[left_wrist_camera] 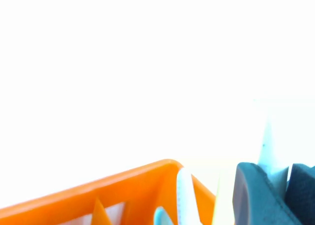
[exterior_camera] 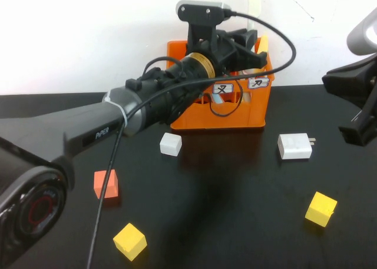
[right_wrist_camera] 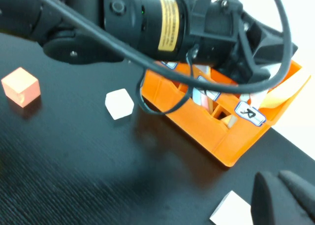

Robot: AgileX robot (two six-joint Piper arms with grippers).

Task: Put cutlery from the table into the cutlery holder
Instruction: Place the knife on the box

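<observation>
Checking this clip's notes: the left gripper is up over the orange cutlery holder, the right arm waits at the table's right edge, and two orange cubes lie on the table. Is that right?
Not quite. The high view shows one orange cube; the two matching cubes are yellow. The left gripper is over the cutlery holder, and the right gripper waits at the table's right edge.

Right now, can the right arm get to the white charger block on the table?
Probably yes. The right gripper, jaws shut, hovers high up to the right of the charger block, nothing between them; the left gripper is over the orange holder.

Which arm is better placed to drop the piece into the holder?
Left. Its end effector is above the cutlery holder, closed on a pale piece. The right end effector is shut, off at the table's side.
</observation>
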